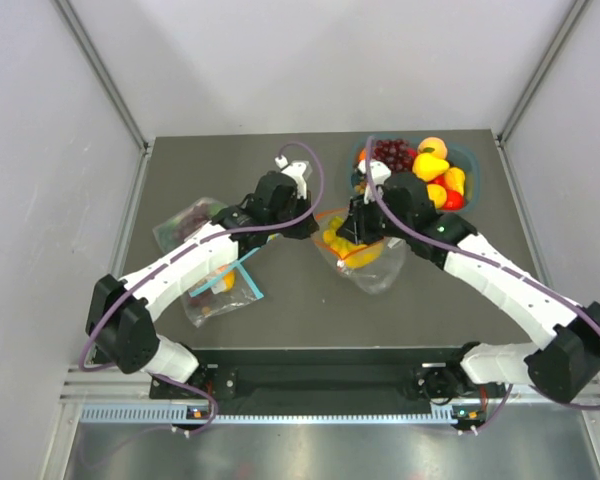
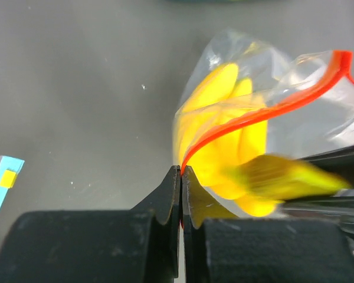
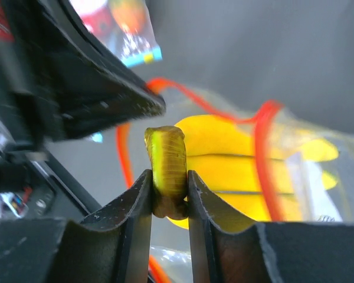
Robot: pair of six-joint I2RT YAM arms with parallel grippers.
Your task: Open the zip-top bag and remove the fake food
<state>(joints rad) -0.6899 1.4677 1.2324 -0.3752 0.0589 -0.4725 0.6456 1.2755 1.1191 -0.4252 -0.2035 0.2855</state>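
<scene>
Bag [image 1: 370, 265]: mid-worktop [image 1: 300, 310], between your arms, mouth open, red strip [image 2: 265, 109] curling up.
Banana [image 3: 224, 150]: yellow bunch, mostly inside the bag, stem at the mouth, body running away from the right gripper.
Right gripper [image 3: 169, 191]: clenched on that stem, so it's your puller.
Left gripper [image 2: 182, 177]: pinched tight on the bag's rim, anchoring it.

The zip-top bag [image 2: 318, 127] is glossy, crinkly clear plastic; the banana bunch [image 3: 224, 150] smooth plastic.
</scene>
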